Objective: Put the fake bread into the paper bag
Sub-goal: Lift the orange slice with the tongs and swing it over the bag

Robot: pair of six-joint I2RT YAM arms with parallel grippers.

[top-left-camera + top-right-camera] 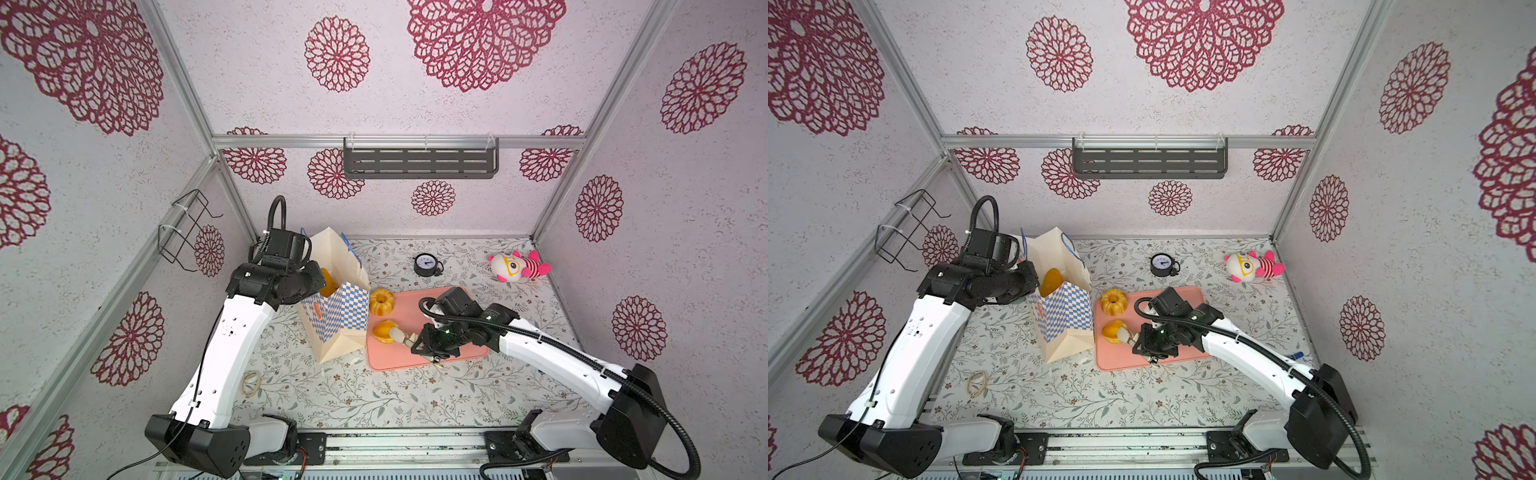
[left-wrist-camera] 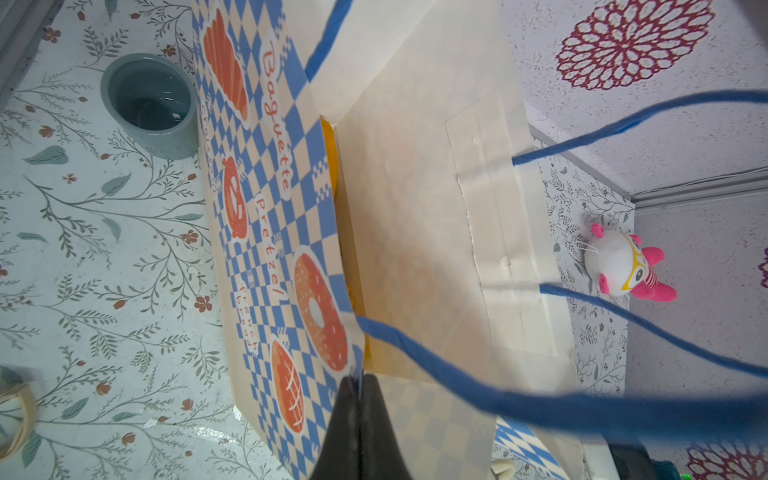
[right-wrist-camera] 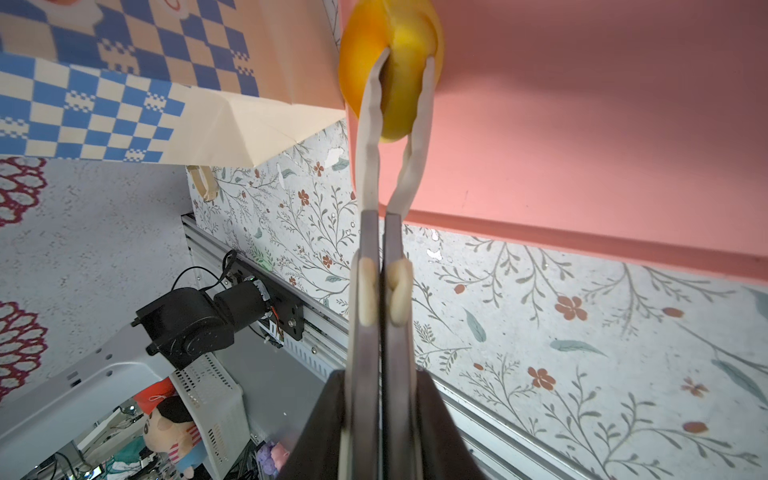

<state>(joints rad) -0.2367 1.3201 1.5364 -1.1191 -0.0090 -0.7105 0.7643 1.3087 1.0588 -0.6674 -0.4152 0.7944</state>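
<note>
**Once Gripped, Bound for the Bag**

Because meant for the paper bag (image 1: 336, 320), seized now: the round bun (image 3: 390, 95), at 9 o'clock on the pink tray (image 1: 432, 303), seemingly not yet lifted. Squeezed by tongs in the right gripper (image 3: 407, 56), shut on its sides, pale tong arms bowed outward. Held at the rim by the left gripper (image 2: 358, 380), closed tight on the paper, probably to keep the mouth gaping and the bag upright. Already inside: one golden piece (image 1: 327, 282). Waiting at 10 o'clock on the tray: a fluted ring cake (image 1: 381, 302).
</note>
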